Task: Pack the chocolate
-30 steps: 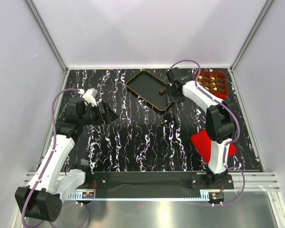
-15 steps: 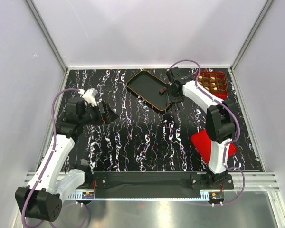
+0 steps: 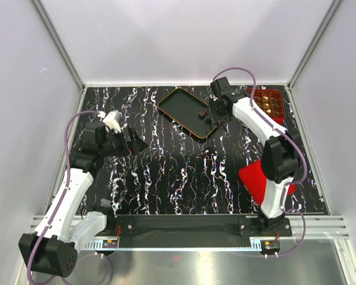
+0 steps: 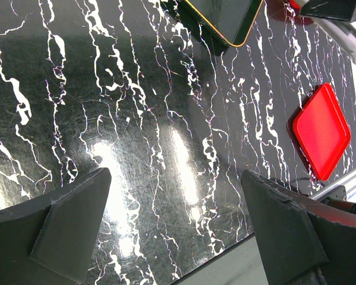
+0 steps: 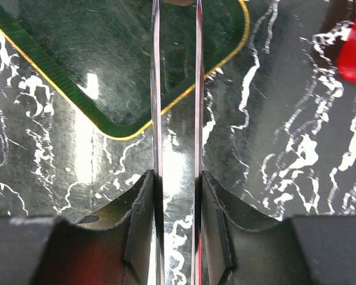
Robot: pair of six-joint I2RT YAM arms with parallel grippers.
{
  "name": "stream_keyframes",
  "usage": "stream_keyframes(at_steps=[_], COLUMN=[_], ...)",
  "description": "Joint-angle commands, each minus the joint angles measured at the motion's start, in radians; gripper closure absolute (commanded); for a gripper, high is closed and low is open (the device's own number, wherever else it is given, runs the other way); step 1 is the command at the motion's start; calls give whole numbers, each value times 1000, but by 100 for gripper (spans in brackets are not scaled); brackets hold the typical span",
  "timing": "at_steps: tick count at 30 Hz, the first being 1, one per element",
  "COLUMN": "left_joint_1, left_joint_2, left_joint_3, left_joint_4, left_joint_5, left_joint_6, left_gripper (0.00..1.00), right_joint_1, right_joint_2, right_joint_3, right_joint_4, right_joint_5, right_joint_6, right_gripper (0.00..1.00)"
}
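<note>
Left fingers [image 3: 133, 142] spread wide and empty above the table [image 3: 166, 172]. Right fingers [image 5: 175, 24], narrowly parted, hang beside one brown chocolate [image 3: 200, 113] on the black tray [image 3: 179, 102]; whether they grip anything cannot be told. More chocolates fill the red box [image 3: 274, 91].

The top view looks steeply down from above and behind the arms at the whole table [image 3: 166, 178]. The left wrist view slants across it; the right hangs close, facing down. All three share the tray [image 3: 179, 107] corner.
</note>
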Motion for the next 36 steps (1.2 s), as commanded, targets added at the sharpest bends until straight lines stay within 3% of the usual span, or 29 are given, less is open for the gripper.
stream_keyframes(at_steps=[1,8,16,36], left_joint_1=[2,2,2,2], left_joint_2=[-20,-21,-27,-16], left_joint_3=[3,2,2,5], left_joint_4=[30,33,33,33], left_joint_5=[-11,-8,-6,-5], left_joint_6=[17,17,17,18], left_gripper=[1,1,1,1], right_joint_1=[-26,-276,-495,-543], right_joint_2=[-68,-156,-114,-5], right_joint_3=[65,27,24,54], right_joint_4=[-53,-45,-64,-25], right_joint_5=[61,106,171,121], right_joint_6=[-28,0,20,12], right_gripper=[62,62,61,58])
